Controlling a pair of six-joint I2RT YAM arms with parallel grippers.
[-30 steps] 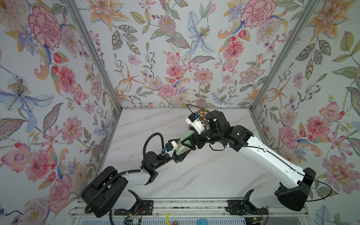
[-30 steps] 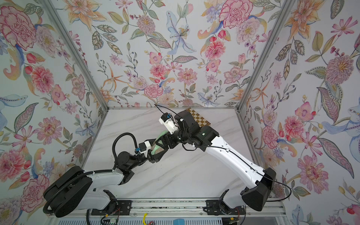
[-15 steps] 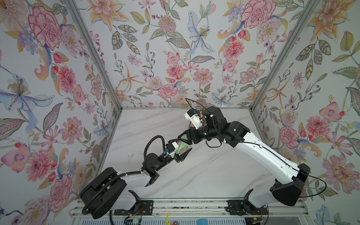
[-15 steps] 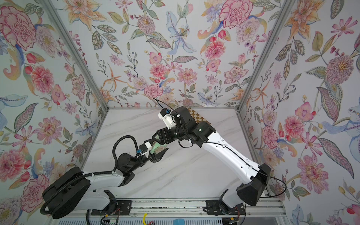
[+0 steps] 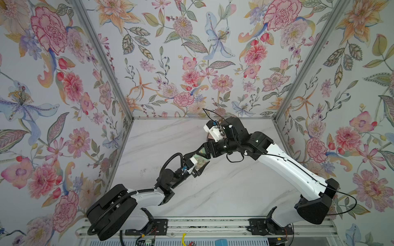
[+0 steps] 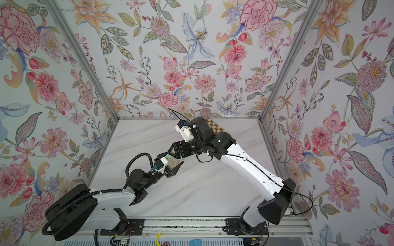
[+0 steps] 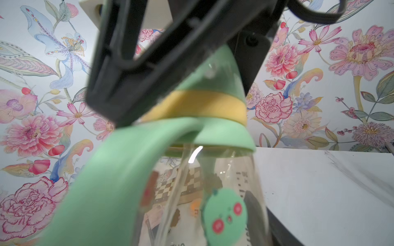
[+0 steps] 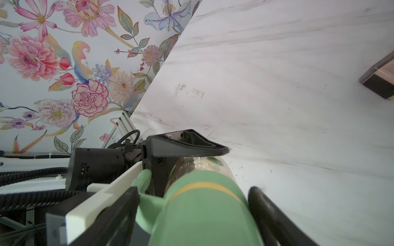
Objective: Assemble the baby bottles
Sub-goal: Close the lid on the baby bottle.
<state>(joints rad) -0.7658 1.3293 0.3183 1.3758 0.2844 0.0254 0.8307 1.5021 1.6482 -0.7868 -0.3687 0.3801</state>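
Status: bottle (image 7: 230, 170) looks held clear of the counter (image 5: 223, 191), mid-workspace, tilted. Left end effector (image 5: 199, 164) is clenched on its clear body. Right end effector (image 8: 193, 191) straddles the dome cap (image 7: 213, 72); can't tell if it's pinching. Reads as light, stiff, slick plastic, so I'd hold the body, not the bendy-looking handle (image 7: 106, 181). Left wrist view shows cap, yellow ring (image 7: 202, 104) and collar (image 7: 223, 134) stacked in order. Both top views bury that behind the arms.

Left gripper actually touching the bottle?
Touching. The left gripper is shut on the bottle; in the right wrist view its finger lies flush along the clear wall, with no gap.
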